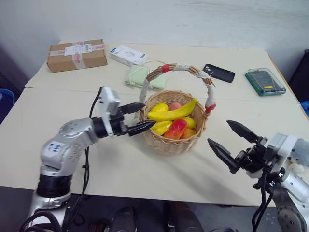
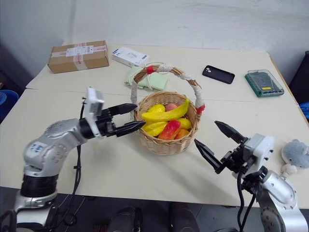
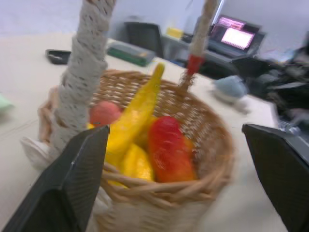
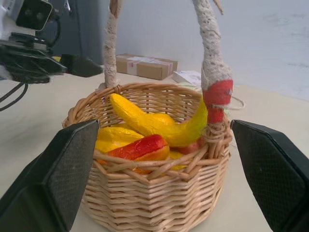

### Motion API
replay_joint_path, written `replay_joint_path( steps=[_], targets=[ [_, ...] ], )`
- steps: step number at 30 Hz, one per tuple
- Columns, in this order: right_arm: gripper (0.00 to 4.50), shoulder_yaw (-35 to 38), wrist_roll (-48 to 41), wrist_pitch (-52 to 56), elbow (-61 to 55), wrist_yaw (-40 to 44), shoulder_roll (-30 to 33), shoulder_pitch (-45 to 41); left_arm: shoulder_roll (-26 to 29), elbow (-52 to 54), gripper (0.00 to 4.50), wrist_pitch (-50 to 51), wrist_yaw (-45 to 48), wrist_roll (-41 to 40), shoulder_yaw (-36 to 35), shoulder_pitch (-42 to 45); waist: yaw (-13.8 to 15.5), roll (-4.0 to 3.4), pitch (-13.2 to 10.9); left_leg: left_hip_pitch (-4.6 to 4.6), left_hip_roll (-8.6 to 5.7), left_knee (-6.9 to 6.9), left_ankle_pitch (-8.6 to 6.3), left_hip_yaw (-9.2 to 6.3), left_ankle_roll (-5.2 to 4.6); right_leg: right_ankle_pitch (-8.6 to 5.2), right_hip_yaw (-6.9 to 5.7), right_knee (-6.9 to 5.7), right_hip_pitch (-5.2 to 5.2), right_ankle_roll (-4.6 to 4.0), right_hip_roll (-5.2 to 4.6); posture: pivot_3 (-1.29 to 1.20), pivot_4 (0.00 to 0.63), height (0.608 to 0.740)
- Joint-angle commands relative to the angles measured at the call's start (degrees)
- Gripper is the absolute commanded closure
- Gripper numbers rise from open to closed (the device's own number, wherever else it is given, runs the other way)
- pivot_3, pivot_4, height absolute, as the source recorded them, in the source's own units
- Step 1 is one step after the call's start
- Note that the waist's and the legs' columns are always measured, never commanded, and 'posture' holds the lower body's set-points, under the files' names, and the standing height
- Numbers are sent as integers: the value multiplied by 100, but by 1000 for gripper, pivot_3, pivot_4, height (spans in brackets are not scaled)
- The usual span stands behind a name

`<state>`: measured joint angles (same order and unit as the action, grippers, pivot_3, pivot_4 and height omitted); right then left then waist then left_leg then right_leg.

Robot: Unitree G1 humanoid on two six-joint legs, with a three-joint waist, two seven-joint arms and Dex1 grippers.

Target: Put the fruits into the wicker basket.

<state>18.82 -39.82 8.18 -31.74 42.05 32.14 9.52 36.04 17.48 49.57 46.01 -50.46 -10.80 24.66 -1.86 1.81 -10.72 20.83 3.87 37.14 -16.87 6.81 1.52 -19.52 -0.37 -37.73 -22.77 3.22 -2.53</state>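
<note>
Left gripper [image 1: 138, 117] spread wide beside wicker basket [image 1: 169, 143] rim, right gripper [image 1: 235, 142] spread too, empty, fruits [image 1: 172, 120] inside.

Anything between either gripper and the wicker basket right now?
Nothing visible. The left gripper is open beside the wicker basket rim, by the handle's foot. The right gripper is open, apart from the basket, with bare table between. The banana and other fruits already lie inside.
</note>
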Motion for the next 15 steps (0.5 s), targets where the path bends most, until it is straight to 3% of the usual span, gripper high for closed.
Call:
replay_joint_path(
  steps=[1,7,11,15],
  targets=[
    [0,340,-265,188,473,364,388,-302,880,115,28,390,581,-622,-983,-385,-24,0,0,-2,-1,0,-1,1,1,-1,0,0,0,-2,0,0,150,740],
    [0,-26,-329,587,1562,1504,1161,-1375,1738,-1223,28,-258,1640,-251,-2142,-1268,-2,-6,-3,-4,-6,-1,-5,3,-9,-3,-1,5,-1,-5,-6,0,150,740],
    [0,-237,-103,491,2622,2117,1330,-2238,1917,-1104,28,-367,2071,-199,-1930,-1503,24,3,-9,-4,-4,-4,-28,6,-48,-4,-7,8,-3,-9,-16,0,150,740],
    [0,-1123,322,933,3835,2905,1420,-3804,1562,-667,28,-744,2417,-407,-1610,-1111,17,-3,-12,30,-9,9,-35,-1,-54,-2,-25,8,-22,-9,-36,0,150,740]
  ],
)
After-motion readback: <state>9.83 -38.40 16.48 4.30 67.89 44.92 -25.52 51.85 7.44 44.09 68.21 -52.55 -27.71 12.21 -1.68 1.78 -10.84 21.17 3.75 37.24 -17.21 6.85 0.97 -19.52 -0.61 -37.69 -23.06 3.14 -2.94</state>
